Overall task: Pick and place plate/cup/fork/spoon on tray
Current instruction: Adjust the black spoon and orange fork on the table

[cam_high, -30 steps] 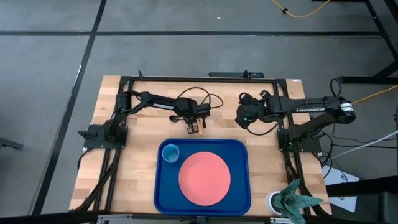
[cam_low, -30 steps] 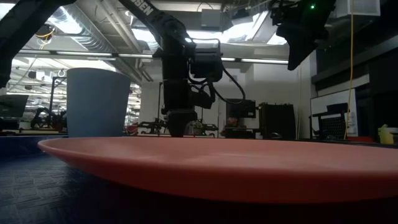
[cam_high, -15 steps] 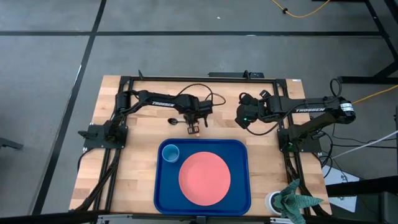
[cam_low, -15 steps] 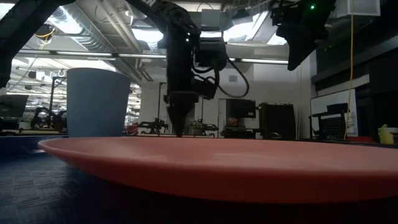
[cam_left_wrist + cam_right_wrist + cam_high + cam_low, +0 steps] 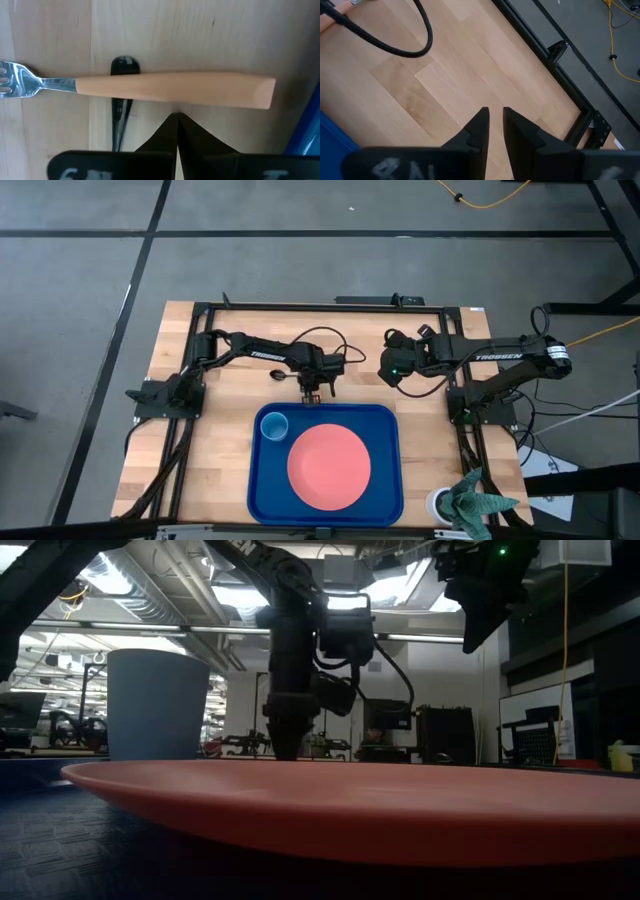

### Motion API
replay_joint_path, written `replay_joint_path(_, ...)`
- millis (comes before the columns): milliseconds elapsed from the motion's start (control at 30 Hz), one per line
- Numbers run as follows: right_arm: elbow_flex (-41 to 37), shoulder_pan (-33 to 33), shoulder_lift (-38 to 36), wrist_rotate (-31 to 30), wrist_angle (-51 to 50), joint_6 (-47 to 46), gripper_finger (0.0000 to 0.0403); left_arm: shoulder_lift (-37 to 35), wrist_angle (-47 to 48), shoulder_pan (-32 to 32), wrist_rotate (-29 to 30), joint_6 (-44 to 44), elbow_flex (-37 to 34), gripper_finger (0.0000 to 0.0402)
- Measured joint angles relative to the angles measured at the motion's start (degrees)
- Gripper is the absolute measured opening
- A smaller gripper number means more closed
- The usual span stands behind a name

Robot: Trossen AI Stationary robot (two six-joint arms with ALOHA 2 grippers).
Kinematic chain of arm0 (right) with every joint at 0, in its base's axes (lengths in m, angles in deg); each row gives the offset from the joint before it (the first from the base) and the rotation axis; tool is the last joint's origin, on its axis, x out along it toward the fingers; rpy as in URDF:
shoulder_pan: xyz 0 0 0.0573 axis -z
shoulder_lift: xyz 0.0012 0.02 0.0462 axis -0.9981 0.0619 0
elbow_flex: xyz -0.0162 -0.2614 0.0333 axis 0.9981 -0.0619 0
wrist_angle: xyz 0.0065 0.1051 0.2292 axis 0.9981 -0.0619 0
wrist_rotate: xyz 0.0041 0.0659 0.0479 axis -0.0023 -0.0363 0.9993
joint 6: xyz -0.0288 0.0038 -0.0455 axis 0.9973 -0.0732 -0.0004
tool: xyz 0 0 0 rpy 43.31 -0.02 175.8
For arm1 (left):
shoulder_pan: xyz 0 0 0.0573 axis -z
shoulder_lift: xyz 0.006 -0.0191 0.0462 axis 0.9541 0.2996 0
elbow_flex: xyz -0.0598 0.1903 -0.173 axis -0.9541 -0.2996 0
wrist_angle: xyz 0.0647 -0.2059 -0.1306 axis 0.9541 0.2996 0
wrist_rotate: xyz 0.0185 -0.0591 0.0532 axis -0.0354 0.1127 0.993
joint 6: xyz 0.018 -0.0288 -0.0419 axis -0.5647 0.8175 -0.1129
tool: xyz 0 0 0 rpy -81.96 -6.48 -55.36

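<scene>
Left tool [image 5: 177, 116], fingers pressed together with nothing between them, points down just beside the tan handle of the fork [image 5: 170, 90], which lies flat on the bench [image 5: 220, 450] across the dark spoon [image 5: 121, 107], near the far rim of the tray [image 5: 390, 420]. Cup [image 5: 274, 426] and plate [image 5: 329, 465] rest inside the tray. Right tool [image 5: 496, 117], fingers slightly apart and empty, hangs above bare bench.

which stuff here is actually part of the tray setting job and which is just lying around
Job: tray; plate and cup, both on it; fork and spoon, on the table by the left gripper.
Lying about: white pot with green plant, yellow cable.
</scene>
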Motion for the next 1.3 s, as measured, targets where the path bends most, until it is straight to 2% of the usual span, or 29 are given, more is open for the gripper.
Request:
replay_joint_path(233,0.00,0.00,0.00,-0.01,0.03,0.00,0.0060,0.33,-2.44,-0.18,0.66,-0.20,0.70,0.0000)
replay_joint_path(367,0.00,0.00,0.00,-0.01,0.09,-0.13,0.0060,0.42,-13.60,-0.65,2.08,-0.48,2.04,0.0000)
replay_joint_path(467,0.00,0.00,0.00,0.00,0.08,-0.17,0.0060,0.31,-18.51,-0.80,0.59,-0.83,2.11,0.0000)
replay_joint_path(600,0.00,0.00,0.00,0.02,-0.04,-0.06,0.0060,0.02,-10.33,-0.55,1.80,-1.58,4.63,0.0000)
replay_joint_path(767,0.00,0.00,0.00,-0.01,-0.09,-0.07,0.0060,0.05,1.37,-0.70,7.43,-1.38,5.09,0.0000)
replay_joint_path(867,0.00,0.00,0.00,-0.01,-0.08,-0.04,0.0060,0.04,5.86,-1.12,7.76,-0.21,5.09,0.0000)
replay_joint_path(1000,0.00,0.00,0.00,-0.01,-0.09,-0.04,0.0060,0.04,5.65,-1.90,7.81,-0.17,5.09,0.0000)
replay_joint_path(1133,0.00,0.00,0.00,-0.01,-0.09,-0.04,0.0060,0.04,1.46,-3.04,7.53,-1.21,5.09,0.0000)
replay_joint_path(1300,0.00,0.00,0.00,-0.01,-0.11,-0.02,0.0060,0.04,-4.23,-4.40,0.39,-1.92,5.09,0.0000)
